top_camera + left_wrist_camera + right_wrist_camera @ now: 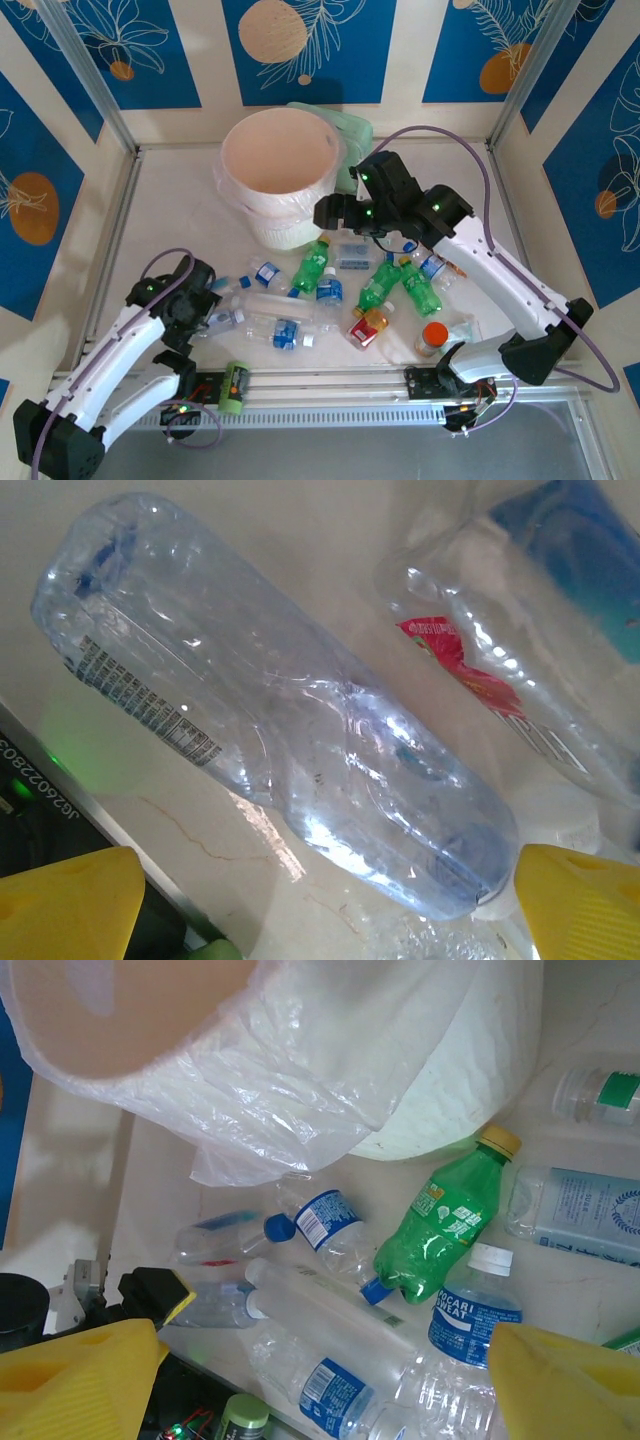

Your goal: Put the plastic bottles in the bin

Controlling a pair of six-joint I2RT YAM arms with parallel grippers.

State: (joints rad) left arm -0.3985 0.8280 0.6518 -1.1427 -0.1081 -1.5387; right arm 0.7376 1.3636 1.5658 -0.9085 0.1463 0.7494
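Top external view shows the bin (278,160) apparently empty, the plastic bottles (310,268) lying on the table (180,200), with left gripper (325,905) and right gripper (320,1380) spread wide, grasping nothing.

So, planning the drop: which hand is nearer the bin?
Right. The right hand hovers just right of the bin; the left hand is over a clear bottle, farther off.

"POCARI SWEAT" on blue-labelled bottle (474,1322), partly legible serial number on black strip (32,780)
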